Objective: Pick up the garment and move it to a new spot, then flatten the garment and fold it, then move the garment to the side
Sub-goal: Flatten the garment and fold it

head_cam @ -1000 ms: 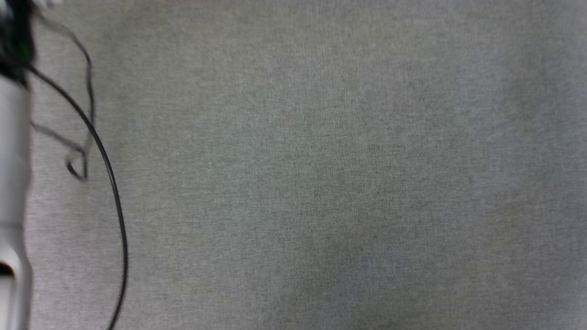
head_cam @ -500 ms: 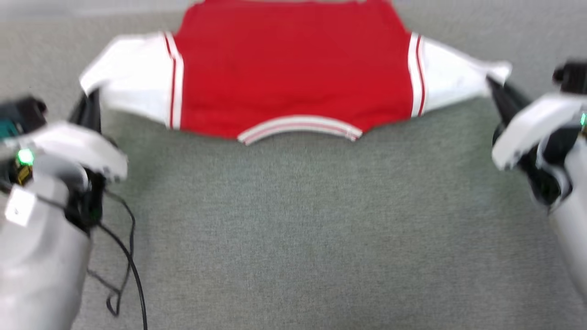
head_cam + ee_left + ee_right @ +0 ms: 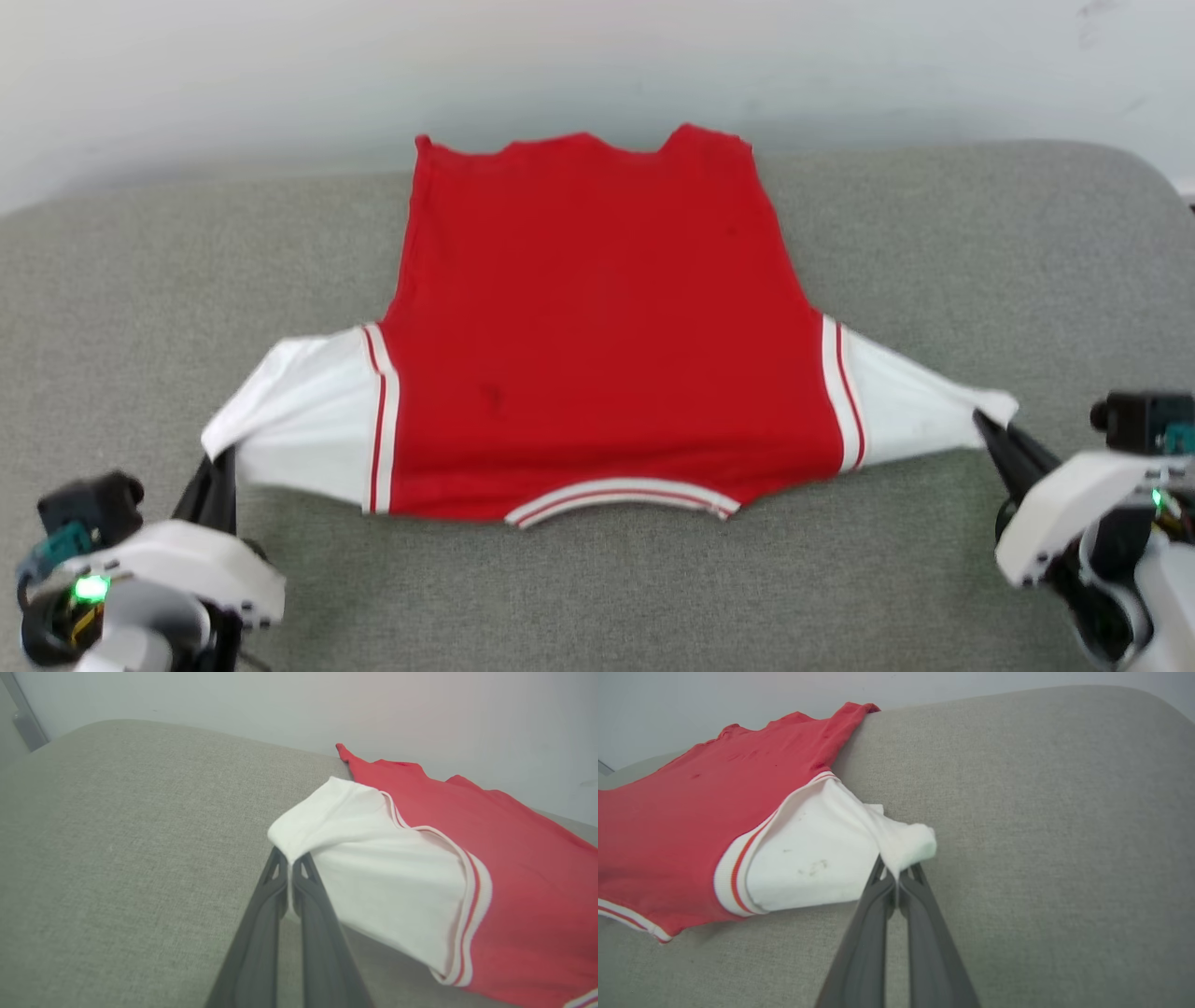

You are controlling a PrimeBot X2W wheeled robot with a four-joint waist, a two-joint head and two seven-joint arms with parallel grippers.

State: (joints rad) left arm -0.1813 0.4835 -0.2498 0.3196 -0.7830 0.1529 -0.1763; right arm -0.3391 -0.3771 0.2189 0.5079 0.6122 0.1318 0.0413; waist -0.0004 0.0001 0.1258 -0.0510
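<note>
Left gripper [image 3: 220, 464], right gripper [image 3: 982, 422] clamp garment [image 3: 597, 327] stretched between.

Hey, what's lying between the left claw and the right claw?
The red shirt spans that stretch on the grey surface: the left claw pinches one white sleeve, the right claw the other. The head view shows it.

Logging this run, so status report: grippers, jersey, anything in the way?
Left gripper shut on left sleeve, right gripper on right sleeve. Red jersey spread on grey cushion. No obstruction seen.
</note>
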